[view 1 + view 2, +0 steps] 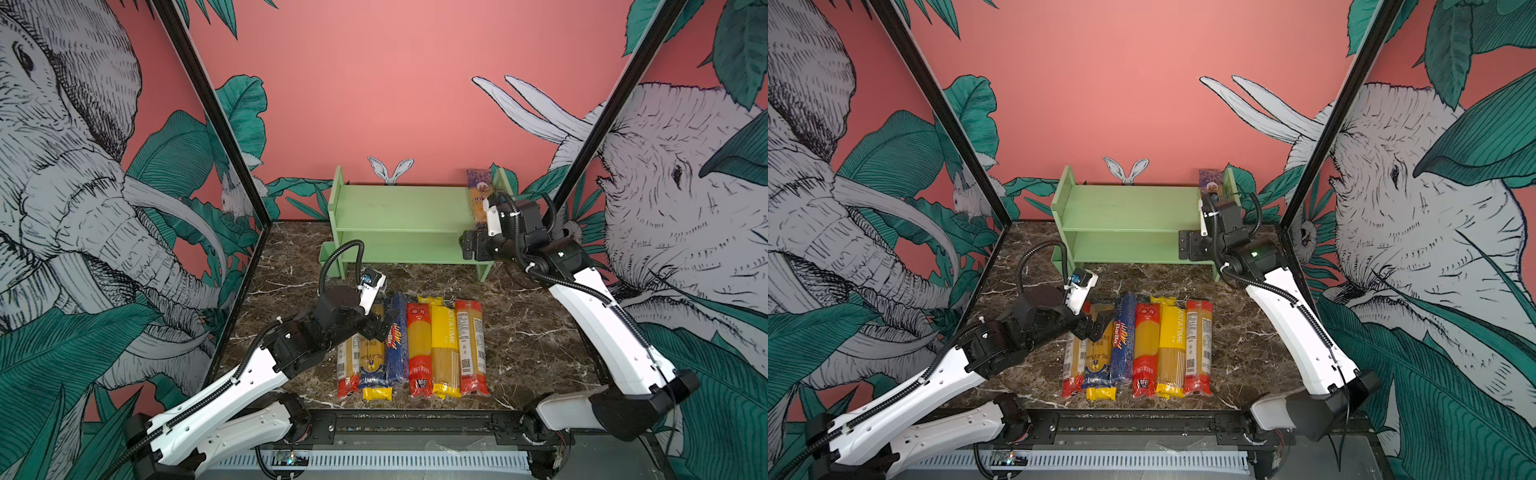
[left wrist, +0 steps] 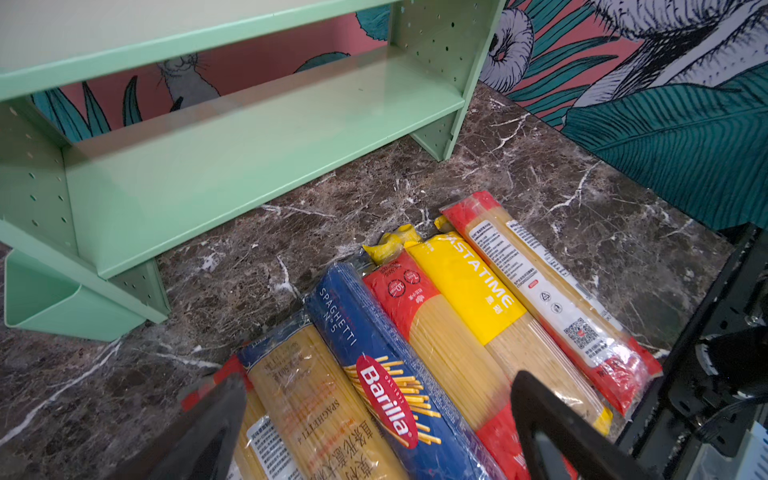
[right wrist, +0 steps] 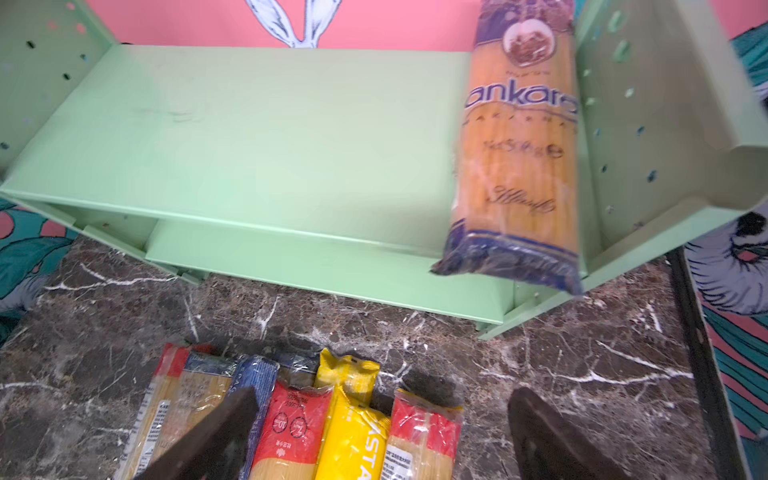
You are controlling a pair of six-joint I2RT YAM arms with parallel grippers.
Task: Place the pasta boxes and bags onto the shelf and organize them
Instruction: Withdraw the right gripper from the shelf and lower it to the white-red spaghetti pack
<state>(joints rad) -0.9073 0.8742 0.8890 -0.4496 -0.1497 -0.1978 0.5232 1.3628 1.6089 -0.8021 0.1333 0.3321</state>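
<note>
Our left end effector point(image 1: 380, 326) is hanging released, jaws spread wide, over the row of spaghetti packs point(image 1: 444, 345) lying side by side on the marble surface point(image 1: 536, 332). Its fingers are high above the Barilla spaghetti pack point(image 2: 374, 357) and the blue-ended pack point(image 2: 299, 395) touching it. Our right end effector point(image 1: 471, 245) is gaping empty too, just in front of the pale green shelf point(image 1: 399, 203). There the Ankara spaghetti pack point(image 3: 519, 145) is resting at the right-hand end of the top tier, its near end jutting past the front edge. We are weighing two risks. The right arm could brush that overhang and tip the pack off. The left fingers could close on two touching packs at once, and the slick film could let one slip.
</note>
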